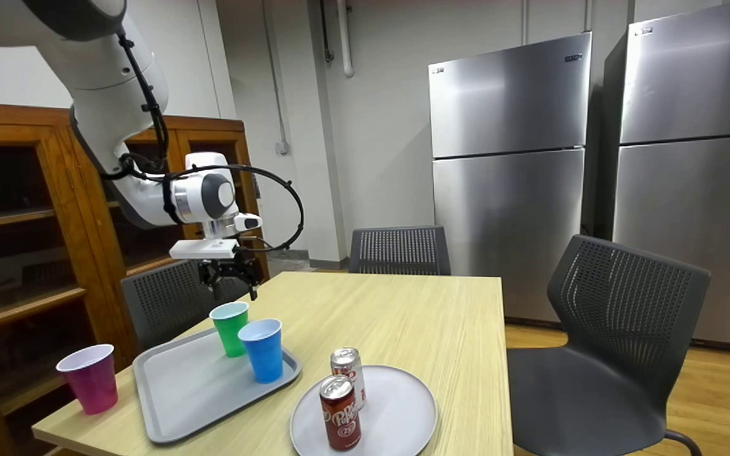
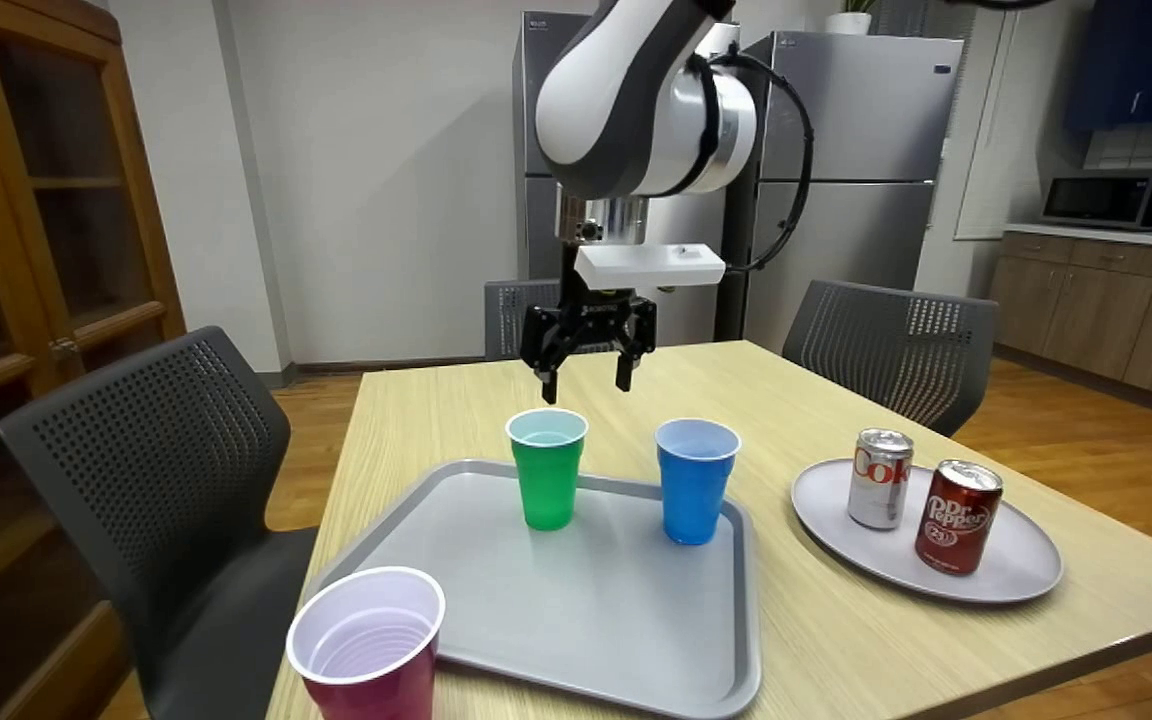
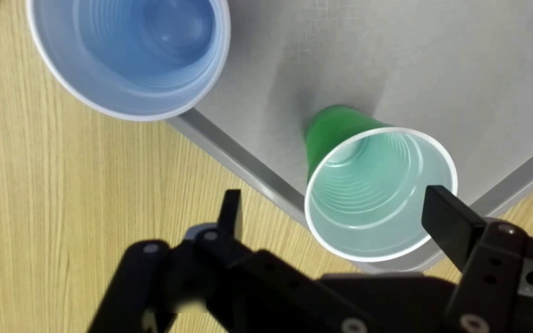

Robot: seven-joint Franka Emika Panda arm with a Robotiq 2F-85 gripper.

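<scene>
Wrist view, right of centre: the green cup (image 3: 373,185) is seen near an edge of the grey tray (image 3: 410,60), and at the upper left of the frame the blue cup (image 3: 130,55) is cut by the top edge. In both exterior views these two are found upright on the tray, near each other. The tray's lower left corner is hidden in an exterior view by the purple cup (image 2: 368,640). At the right of that frame, on the table (image 2: 836,640), a round plate (image 2: 1021,550) is occupied by a silver Coke can (image 2: 880,480) and a dark red Dr Pepper can (image 2: 958,520). A grey chair (image 2: 161,450) is placed at the left.

The arm (image 1: 102,114) is stretched in from the upper left of an exterior view and bent so that the gripper (image 1: 234,293) is pointed down, held above the green cup and apart from it. It is released, its fingers (image 2: 624,372) spread wide; in the wrist view the cup's rim is overlapped by the right-hand one.
</scene>
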